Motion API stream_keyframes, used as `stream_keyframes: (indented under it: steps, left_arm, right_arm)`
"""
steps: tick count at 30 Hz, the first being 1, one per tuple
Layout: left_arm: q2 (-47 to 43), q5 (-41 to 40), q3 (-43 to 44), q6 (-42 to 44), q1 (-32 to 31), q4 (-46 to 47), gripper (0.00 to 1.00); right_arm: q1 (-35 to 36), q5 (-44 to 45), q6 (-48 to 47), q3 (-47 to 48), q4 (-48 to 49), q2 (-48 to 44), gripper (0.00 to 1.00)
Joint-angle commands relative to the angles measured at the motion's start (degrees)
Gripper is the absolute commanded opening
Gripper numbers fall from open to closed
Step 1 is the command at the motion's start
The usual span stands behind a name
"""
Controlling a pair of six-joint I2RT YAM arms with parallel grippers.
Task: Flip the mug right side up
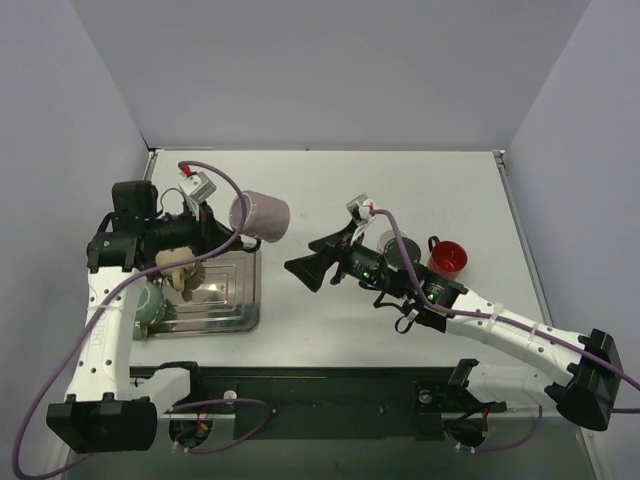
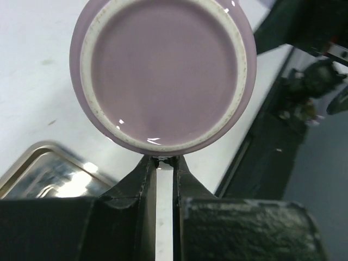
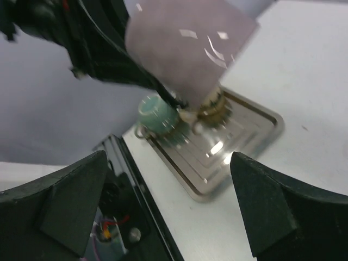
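Note:
The lilac mug (image 1: 262,215) hangs sideways in the air over the table, just beyond the tray's far right corner. Its base (image 2: 163,70) faces the left wrist camera, and its mouth points right. My left gripper (image 1: 236,232) is shut on the mug's lower edge, its narrow fingertips (image 2: 165,159) pinching a dark part there. The right wrist view shows the mug (image 3: 185,43) raised above the tray. My right gripper (image 1: 300,272) sits to the mug's right and nearer the front, pointing left, wide open (image 3: 167,157) and holding nothing.
A metal tray (image 1: 235,315) lies at front left with a teal cup (image 1: 150,303) and a beige object (image 1: 180,268) in it. Behind the right arm stand a red cup (image 1: 447,257) and a grey cup (image 1: 393,240).

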Motion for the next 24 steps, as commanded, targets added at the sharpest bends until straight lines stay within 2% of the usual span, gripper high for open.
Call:
stream_keyframes:
  steps: [1, 4, 7, 9, 12, 15, 17, 18, 19, 20, 21, 22, 23, 24]
  left_arm:
    - [-1.85, 11.90, 1.24, -11.64, -7.27, 3.81, 0.00]
    - [-3.52, 12.34, 0.63, -13.60, -9.39, 6.90, 0.00]
    - [-4.75, 18.90, 0.02, -14.82, -9.92, 8.21, 0.00]
    - [-5.98, 22.08, -2.35, -22.35, -9.92, 14.79, 0.00]
    - [-8.26, 22.19, -8.93, -35.44, -9.83, 32.68, 0.00]
    - [-8.62, 22.54, -11.41, -40.23, -10.01, 40.99, 0.00]
    - [-8.36, 21.14, -10.11, -39.10, -9.92, 37.61, 0.00]
    - [-8.18, 20.09, -9.23, -34.65, -9.92, 34.88, 0.00]
    - [-7.49, 14.94, -6.87, -31.30, -10.01, 26.59, 0.00]
    - [-6.87, 10.10, -5.63, -26.31, -10.01, 22.50, 0.00]
    - [-4.60, 0.92, -3.35, -23.74, -10.18, 14.02, 0.00]
    - [-3.10, -4.57, -2.28, -18.75, -10.19, 10.28, 0.00]
    - [-0.21, -9.84, -1.84, -15.83, -10.10, 3.54, 0.00]
    - [0.86, -11.11, -2.44, -10.41, -9.40, 0.78, 0.00]
  right_arm:
    - [0.63, -4.79, 7.22, 2.84, 28.65, 1.57, 0.90]
    - [0.72, -4.08, 7.41, 5.04, 29.21, 3.68, 0.89]
    - [0.55, -4.26, 8.54, 7.76, 28.95, 5.88, 0.86]
    - [0.55, -5.22, 10.12, 8.39, 30.43, 7.81, 0.85]
    - [0.46, -7.07, 12.93, 9.35, 32.37, 9.04, 0.82]
    - [0.55, -9.35, 16.44, 10.58, 34.48, 10.71, 0.79]
    - [0.28, -9.45, 17.16, 10.24, 34.74, 10.89, 0.79]
    - [0.37, -8.83, 17.07, 9.10, 34.74, 10.54, 0.79]
    - [0.37, -7.18, 16.38, 8.48, 34.48, 9.93, 0.79]
    - [0.37, -4.20, 15.67, 7.43, 31.52, 9.40, 0.79]
    - [0.28, -2.34, 13.84, 7.34, 28.80, 8.70, 0.79]
    - [0.37, 2.03, 12.95, 7.51, 21.81, 8.61, 0.79]
    - [0.54, 4.33, 11.99, 7.42, 19.74, 9.48, 0.79]
    - [0.63, 6.10, 12.41, 6.90, 19.28, 10.70, 0.79]
